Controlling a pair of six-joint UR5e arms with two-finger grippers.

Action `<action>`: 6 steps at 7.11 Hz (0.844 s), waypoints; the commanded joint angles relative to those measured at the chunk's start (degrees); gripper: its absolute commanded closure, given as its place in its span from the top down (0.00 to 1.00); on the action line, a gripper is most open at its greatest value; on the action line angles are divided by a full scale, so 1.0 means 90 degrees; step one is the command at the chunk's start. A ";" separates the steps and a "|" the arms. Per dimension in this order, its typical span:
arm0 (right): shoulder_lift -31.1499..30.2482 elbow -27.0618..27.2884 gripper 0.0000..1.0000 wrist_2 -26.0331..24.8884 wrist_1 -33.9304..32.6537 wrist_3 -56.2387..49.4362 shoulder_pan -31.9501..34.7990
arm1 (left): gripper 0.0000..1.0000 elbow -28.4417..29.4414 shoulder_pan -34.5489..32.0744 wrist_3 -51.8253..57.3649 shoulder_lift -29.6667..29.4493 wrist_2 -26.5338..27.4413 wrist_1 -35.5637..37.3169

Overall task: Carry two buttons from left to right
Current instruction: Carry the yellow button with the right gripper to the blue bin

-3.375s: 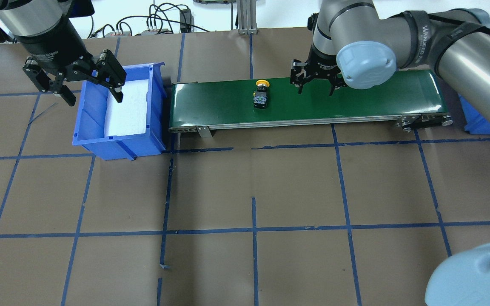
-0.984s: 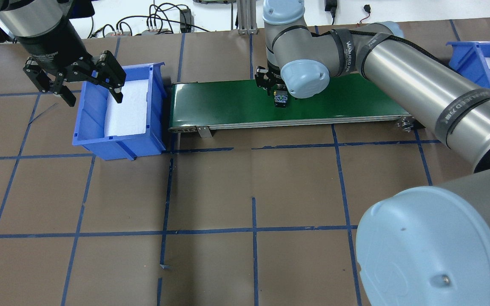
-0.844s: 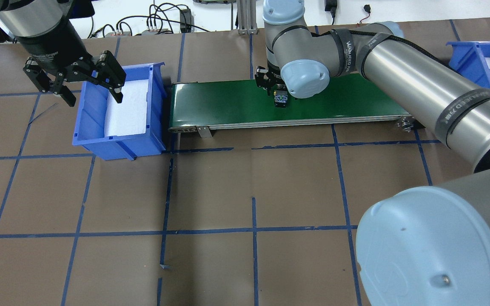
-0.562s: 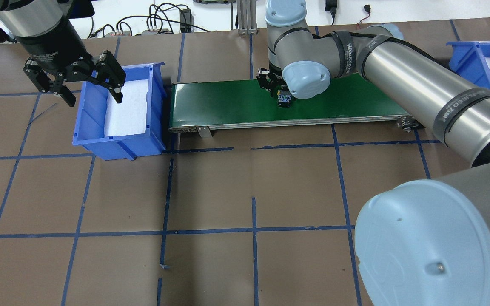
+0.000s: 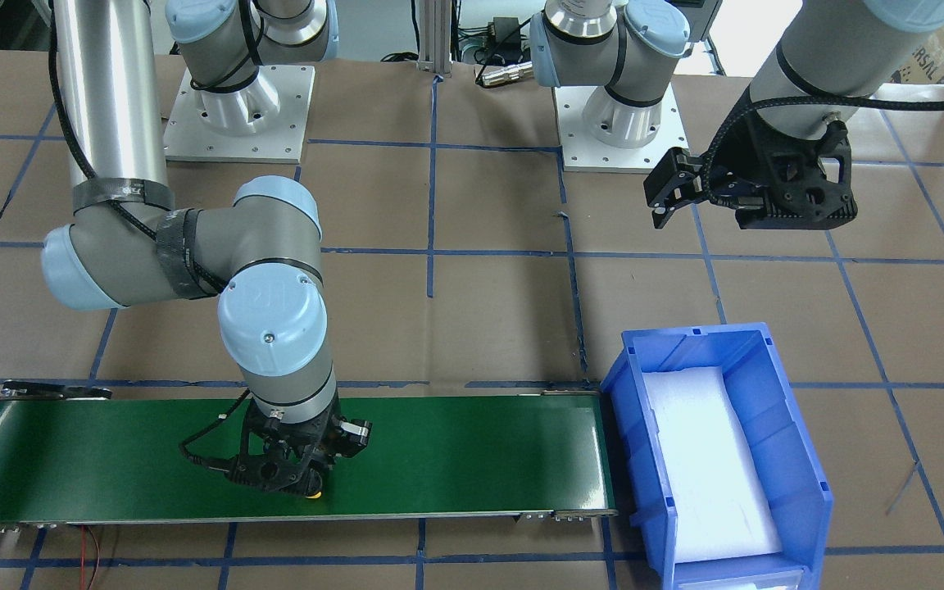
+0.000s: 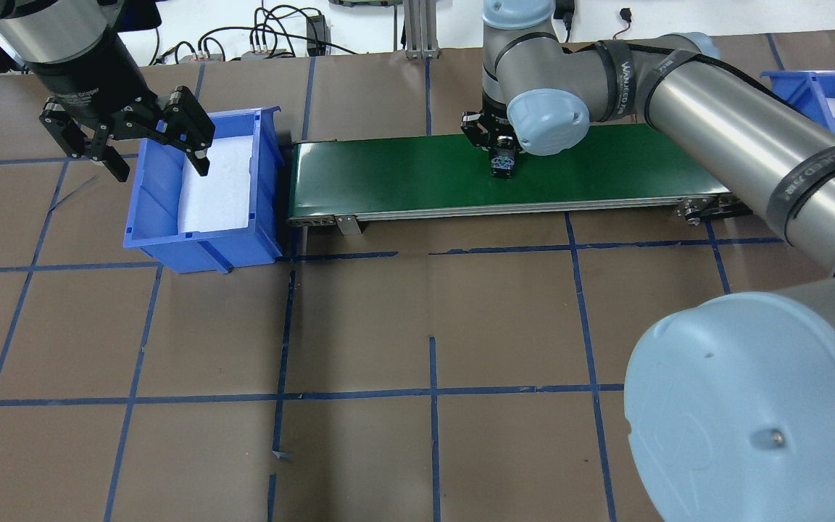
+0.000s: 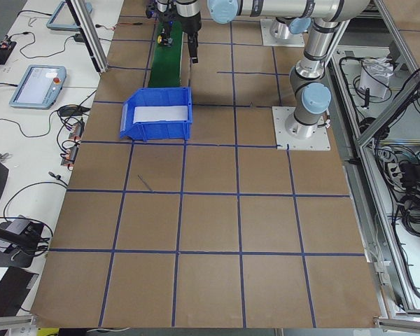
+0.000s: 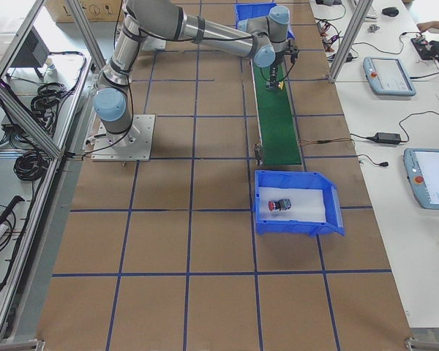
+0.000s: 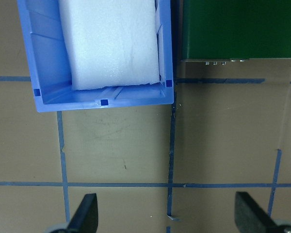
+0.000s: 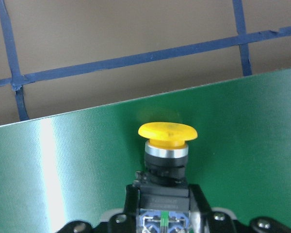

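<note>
The yellow-capped button point(image 10: 167, 132) is gripped by its black block in my right gripper point(image 6: 502, 162), which is shut on it just over the green conveyor belt point(image 6: 388, 174), right of the belt's middle. The front-facing view shows the yellow cap point(image 5: 315, 493) under this gripper point(image 5: 300, 479). The red-capped button point(image 8: 278, 204) lies on white foam in the right blue bin point(image 8: 300, 228). My left gripper point(image 6: 161, 168) is open and empty above the bare table in front of the left blue bin point(image 6: 265, 188); the left wrist view shows its fingers point(image 9: 85, 216) spread wide.
The left bin point(image 9: 102, 102) holds only white foam. My right arm point(image 6: 736, 138) hides most of the right bin point(image 6: 780, 87) in the overhead view. Cables and a metal post point(image 6: 417, 29) stand behind the belt. Brown paper with blue tape lines point(image 6: 432, 391) covers the table.
My right gripper was open to the right of the yellow button. It came over the button and has just shut on it. The left arm has not moved.
</note>
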 commanded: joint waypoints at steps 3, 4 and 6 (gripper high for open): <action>-0.0895 0.0141 0.08 -0.0082 0.0980 -0.2250 -0.1179 | 1.00 -0.0019 0.0000 -0.0008 0.0000 -0.0029 0.0000; -0.1042 0.0152 0.08 -0.0092 0.1166 -0.2944 -0.1541 | 1.00 -0.0019 0.0000 -0.0008 -0.0010 -0.0049 0.0000; -0.1316 0.0190 0.08 -0.0208 0.1440 -0.4049 -0.2303 | 1.00 0.0010 -0.0010 -0.0017 -0.0039 -0.0059 0.0049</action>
